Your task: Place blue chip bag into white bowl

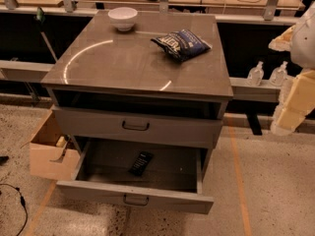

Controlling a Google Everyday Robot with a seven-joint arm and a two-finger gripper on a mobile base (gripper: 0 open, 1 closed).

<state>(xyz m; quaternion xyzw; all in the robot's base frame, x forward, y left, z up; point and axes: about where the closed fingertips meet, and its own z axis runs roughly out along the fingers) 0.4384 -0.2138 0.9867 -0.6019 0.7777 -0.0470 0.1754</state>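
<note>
Far right on the desk [123,68]: blue chip bag [181,44] lying flat, untouched. Left of it at the far edge, well apart: white bowl [122,18]. My jaws hang off the desk at the scene's right edge; they're wide apart. Grasp, carry and drop are all still to do.

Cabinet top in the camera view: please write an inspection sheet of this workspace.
Surface: grey cabinet top, glossy, reflecting light.
Job's things: blue chip bag lies at right rear; white bowl stands upright at left rear, apart from it.
Clutter: black object in the open bottom drawer.
Grippers: gripper at the right edge, beside the cabinet, away from the bag.
Cables: black cable on floor, lower left.
Surroundings: cardboard box left of cabinet; clear bottles on ledge at right.
</note>
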